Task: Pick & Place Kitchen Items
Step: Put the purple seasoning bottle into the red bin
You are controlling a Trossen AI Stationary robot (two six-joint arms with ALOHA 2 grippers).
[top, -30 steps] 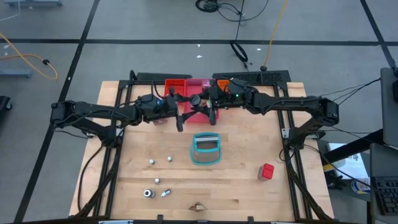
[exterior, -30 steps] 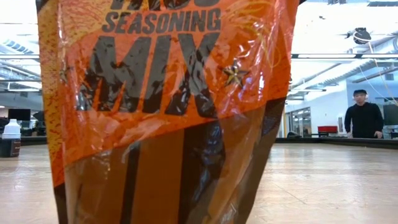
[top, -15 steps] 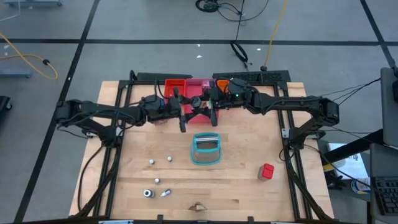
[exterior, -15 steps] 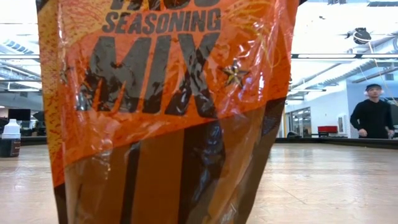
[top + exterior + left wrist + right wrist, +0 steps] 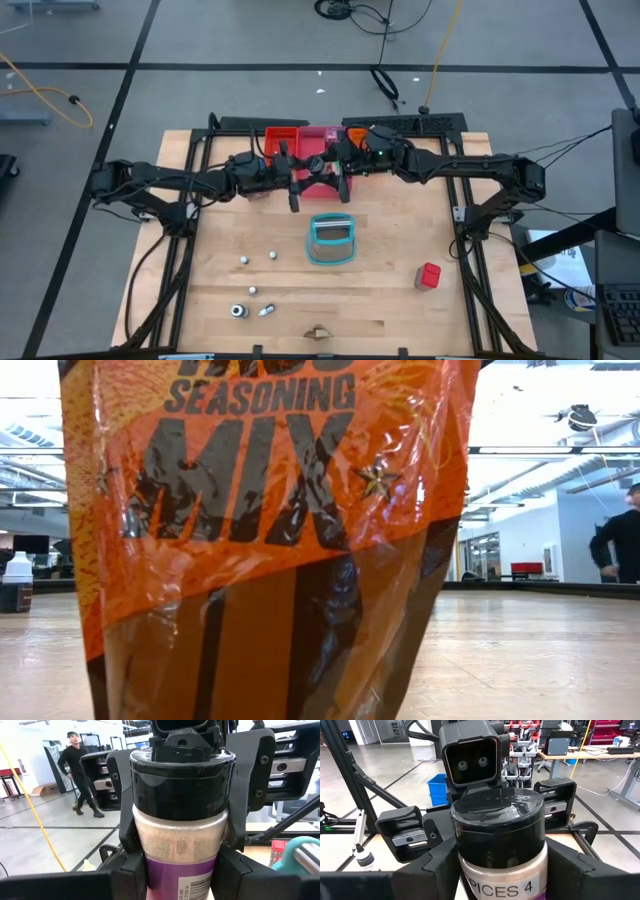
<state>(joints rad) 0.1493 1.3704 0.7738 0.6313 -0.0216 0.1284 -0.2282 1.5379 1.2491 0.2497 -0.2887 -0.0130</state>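
A wooden table [image 5: 390, 230] stands on grey floor, trays at its twelve-o'clock edge. Just before them, the left gripper [image 5: 291, 186] and right gripper [image 5: 339, 172] meet at a black-lidded spice jar [image 5: 181, 810], the left clamped on its sides, the right opening. A teal basket [image 5: 331, 240] sits centre; a red cube [image 5: 430, 275] at four o'clock.

Your left gripper [image 5: 292, 180] and right gripper [image 5: 340, 172] meet nose to nose at the table's far middle, both arms stretched inward, each pair of fingers [image 5: 131, 827] flanking the same jar [image 5: 181, 815].
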